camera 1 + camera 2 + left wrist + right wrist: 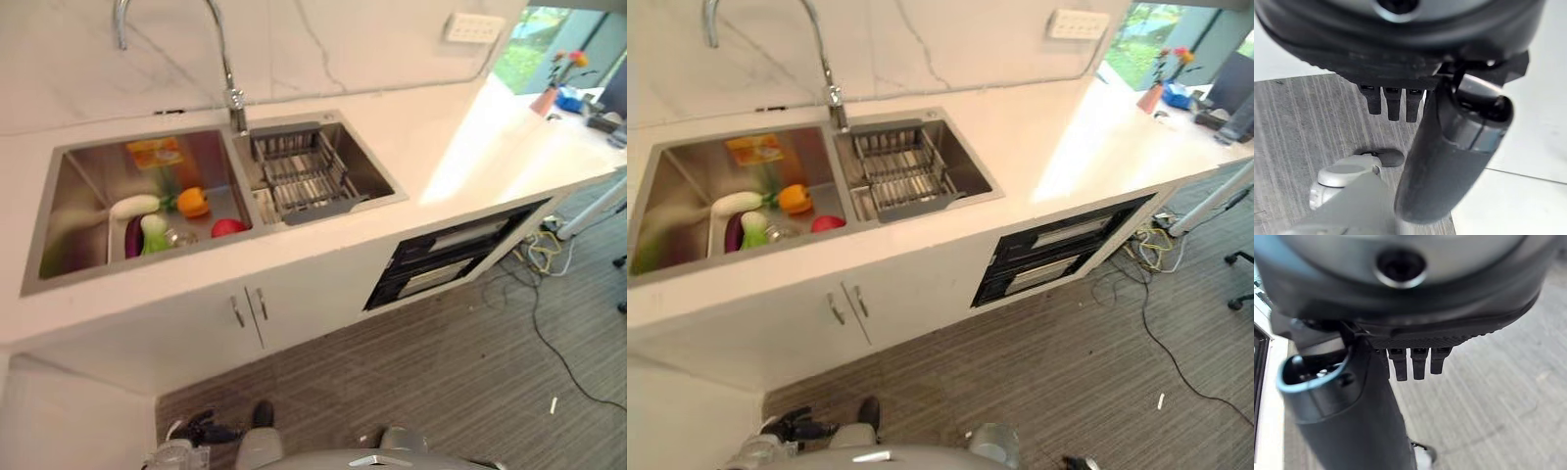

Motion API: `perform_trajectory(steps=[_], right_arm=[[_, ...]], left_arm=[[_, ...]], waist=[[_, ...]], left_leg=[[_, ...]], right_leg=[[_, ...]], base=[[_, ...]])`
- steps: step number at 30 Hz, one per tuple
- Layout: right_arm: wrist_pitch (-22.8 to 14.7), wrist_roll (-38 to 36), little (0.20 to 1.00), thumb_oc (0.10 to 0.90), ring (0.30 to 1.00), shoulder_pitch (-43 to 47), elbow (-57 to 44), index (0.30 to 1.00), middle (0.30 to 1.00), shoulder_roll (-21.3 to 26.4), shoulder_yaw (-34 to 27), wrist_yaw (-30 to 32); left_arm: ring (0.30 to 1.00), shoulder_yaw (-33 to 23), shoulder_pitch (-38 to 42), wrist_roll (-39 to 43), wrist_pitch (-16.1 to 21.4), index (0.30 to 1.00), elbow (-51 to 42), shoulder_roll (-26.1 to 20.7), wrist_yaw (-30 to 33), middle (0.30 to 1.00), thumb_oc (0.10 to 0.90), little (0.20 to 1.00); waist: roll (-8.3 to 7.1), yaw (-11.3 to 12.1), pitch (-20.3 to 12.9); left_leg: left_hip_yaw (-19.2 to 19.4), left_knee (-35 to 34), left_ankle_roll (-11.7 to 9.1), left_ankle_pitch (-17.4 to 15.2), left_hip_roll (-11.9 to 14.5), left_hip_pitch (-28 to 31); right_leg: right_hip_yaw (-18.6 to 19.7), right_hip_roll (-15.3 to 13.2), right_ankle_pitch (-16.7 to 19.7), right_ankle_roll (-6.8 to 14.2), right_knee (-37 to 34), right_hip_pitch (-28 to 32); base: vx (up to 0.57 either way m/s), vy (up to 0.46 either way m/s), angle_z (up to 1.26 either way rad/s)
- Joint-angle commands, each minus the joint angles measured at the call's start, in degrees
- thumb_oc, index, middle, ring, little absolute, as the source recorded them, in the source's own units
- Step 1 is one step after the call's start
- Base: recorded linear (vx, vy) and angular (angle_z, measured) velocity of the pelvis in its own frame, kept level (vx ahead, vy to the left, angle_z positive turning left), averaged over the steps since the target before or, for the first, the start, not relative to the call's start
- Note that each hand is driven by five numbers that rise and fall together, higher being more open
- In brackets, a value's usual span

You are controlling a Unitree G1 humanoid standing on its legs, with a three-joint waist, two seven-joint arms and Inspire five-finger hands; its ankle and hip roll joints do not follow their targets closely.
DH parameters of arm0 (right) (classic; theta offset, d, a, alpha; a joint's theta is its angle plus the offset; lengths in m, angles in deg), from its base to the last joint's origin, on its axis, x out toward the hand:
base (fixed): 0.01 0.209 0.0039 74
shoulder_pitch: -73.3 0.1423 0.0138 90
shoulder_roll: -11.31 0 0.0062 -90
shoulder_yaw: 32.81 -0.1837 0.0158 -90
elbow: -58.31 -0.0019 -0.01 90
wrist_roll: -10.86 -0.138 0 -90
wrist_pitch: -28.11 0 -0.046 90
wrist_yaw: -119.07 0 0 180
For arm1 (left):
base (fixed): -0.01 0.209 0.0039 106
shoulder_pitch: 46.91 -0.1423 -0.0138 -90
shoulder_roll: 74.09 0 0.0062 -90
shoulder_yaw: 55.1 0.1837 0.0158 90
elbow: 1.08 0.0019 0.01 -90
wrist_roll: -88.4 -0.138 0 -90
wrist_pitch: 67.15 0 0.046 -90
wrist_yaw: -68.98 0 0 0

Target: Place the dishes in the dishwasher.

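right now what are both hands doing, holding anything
Left hand: open, fingers straight, holding nothing.
Right hand: open, fingers straight, holding nothing.

A white counter [411, 147] runs along a marble-veined white wall [323, 44], where a pale switch plate [473, 26] is mounted. White cabinet doors [250, 313] with slim handles sit below the counter. The floor [441, 382] is grey striped carpet, with loose cables [534, 259] trailing across it. At the far end a window [534, 39] shows greenery, and daylight falls bright across the countertop. A pink vase of flowers [549, 93] stands there.
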Motion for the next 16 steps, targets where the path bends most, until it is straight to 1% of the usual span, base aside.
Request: perform_trajectory(steps=[1,2,4,5,7,8,9,10,12,13,14,15,16], right_arm=[[-2.08,-3.6,0.9,0.8,0.9,3.5,-0.1,0.9,0.9,2.5,-3.1,1.32],[-2.37,-3.51,0.9,0.8,0.9,3.24,0.13,0.9,0.9,2.27,-2.69,1.34],[-2.57,-2.48,0.9,0.8,0.9,3.42,0.6,0.9,0.9,2.43,-1.71,1.48],[-2.58,-2.48,0.9,0.8,0.9,3.42,0.61,0.9,0.9,2.44,-1.72,1.48],[-2.98,-0.79,0.9,0.8,0.9,3.41,0.52,0.9,0.9,3.04,-0.43,1.86],[-3.01,-0.09,0.9,0.8,0.9,3.35,0.21,0.9,0.9,3.62,0.21,2.15],[-3.01,-0.09,0.9,0.8,0.9,3.35,0.21,0.9,0.9,3.62,0.22,2.15],[-2.97,0.52,0.9,0.8,0.9,3.6,0.47,0.9,0.9,4.31,0.54,2.52],[-2.9,0.61,0.9,0.8,0.9,3.85,0.65,0.9,0.9,4.67,0.43,2.65],[-2.57,0.35,0.9,0.8,0.9,4.52,0.37,0.9,0.9,5.21,0.23,2.9],[-2.49,-0.14,0.9,0.8,0.9,4.82,0.47,0.9,0.9,5.41,-0.02,2.77],[-2.49,-0.15,0.9,0.8,0.9,4.82,0.47,0.9,0.9,5.43,-0.02,2.77],[-2.26,-0.59,0.9,0.8,0.9,5.17,1.15,0.9,0.9,5.71,-0.26,2.7]], left_arm=[[0.9,1.69,-0.83,-5.69,0.35,0.9,1.4,0.35,3.96,0.9,0.8,0.9],[0.9,2.95,-0.51,-8.27,0.51,0.9,1.05,0.17,6.01,0.9,0.8,0.9],[0.9,5.07,-0.4,-11.89,0.72,0.9,0.43,0.45,7.85,0.9,0.8,0.9],[0.9,5.07,-0.41,-11.91,0.72,0.9,0.43,0.47,7.86,0.9,0.8,0.9],[0.9,7.47,-0.48,-14.36,0.62,0.9,-0.09,1.16,8.33,0.9,0.8,0.9],[0.9,7.81,-0.72,-14.09,0.38,0.9,0.09,1.86,7.62,0.9,0.8,0.9],[0.9,7.81,-0.72,-14.09,0.38,0.9,0.09,1.86,7.62,0.9,0.8,0.9],[0.9,7.33,-0.5,-12.63,0.16,0.9,0.63,2.84,7.38,0.9,0.8,0.9],[0.9,7.3,-0.31,-12.49,0.11,0.9,0.95,3.36,7.38,0.9,0.8,0.9],[0.9,7.58,0.26,-12.36,-0.05,0.9,1.08,4.24,7.5,0.9,0.8,0.9],[0.9,7.73,0.21,-12.38,-0.12,0.9,1.04,4.67,7.11,0.9,0.8,0.9],[0.9,7.73,0.22,-12.38,-0.12,0.9,1.04,4.69,7.11,0.9,0.8,0.9],[0.9,7.95,-0.08,-12.5,-0.08,0.9,1.26,5.11,6.77,0.9,0.8,0.9]], waist=[[-1.15,0.87,0.23],[-1.21,0.68,-0.01],[-1.03,0.76,-0.34],[-0.97,0.69,-0.32],[-0.61,0.68,-0.22],[-0.2,0.62,0.15],[-0.2,0.6,0.15],[0.16,0.51,0.48],[0.21,0.24,0.53],[-0.08,-0.61,0.68],[0.12,-0.79,0.62],[0.13,-0.68,0.63],[0.46,-0.82,0.5]], left_leg=[[-1.08,-1.47,-0.81,-1.51,-2.77,10.81],[-1.66,-1.45,-1.43,-1.35,-1.85,10.85],[-1.85,-0.89,-2.72,-1.13,-0.11,10.74],[-1.93,-0.9,-2.76,-1.14,-0.05,10.76],[-2.52,0.42,-3.73,-0.69,1.52,10.29],[-2.89,1.73,-4.59,0.07,2.91,9.39],[-2.91,1.74,-4.59,0.06,2.92,9.38],[-3.04,2.99,-5.4,1.01,3.72,8.16],[-2.6,3.84,-5.42,0.98,3.72,7.52],[2.25,5.81,-5.17,1.09,3.72,6.01],[4.29,6.11,-4.77,0.53,3.47,5.99],[4.41,6.15,-4.75,0.47,3.49,6.02],[5.34,6.02,-5.25,1.0,3.72,6.03]], right_leg=[[-5.0,-5.78,-0.02,2.72,3.5,0.5],[-5.91,-4.95,-0.27,2.16,2.36,1.66],[-7.94,-4.25,-0.1,1.81,0.73,3.22],[-8.04,-4.18,-0.06,1.78,0.61,3.34],[-8.32,-2.94,-0.29,0.96,-0.64,4.5],[-8.8,-1.62,-0.83,-0.11,-1.49,5.1],[-8.82,-1.61,-0.82,-0.11,-1.5,5.11],[-9.69,-0.94,-0.93,-0.8,-2.48,5.53],[-10.14,-0.86,-0.75,-1.02,-3.37,6.0],[-11.32,-1.38,-0.41,-1.22,-4.61,6.61],[-11.2,-1.27,-0.21,-1.09,-5.33,6.66],[-11.09,-1.26,-0.16,-1.08,-5.37,6.67],[-11.3,-1.32,0.04,-0.97,-5.98,7.08]], base=[[0.14,-0.247,1.18],[0.12,-0.27,1.17],[0.09,-0.221,0.88],[0.04,-0.171,0.53],[0.05,-0.244,0.55],[0.03,-0.23,0.27],[-0.02,-0.237,-0.01],[-0.03,-0.127,0.03],[-0.05,-0.09,0.16],[-0.06,-0.015,0.19],[-0.06,-0.013,0.19],[-0.01,0.028,0.13],[0.0,0.031,0.15]])
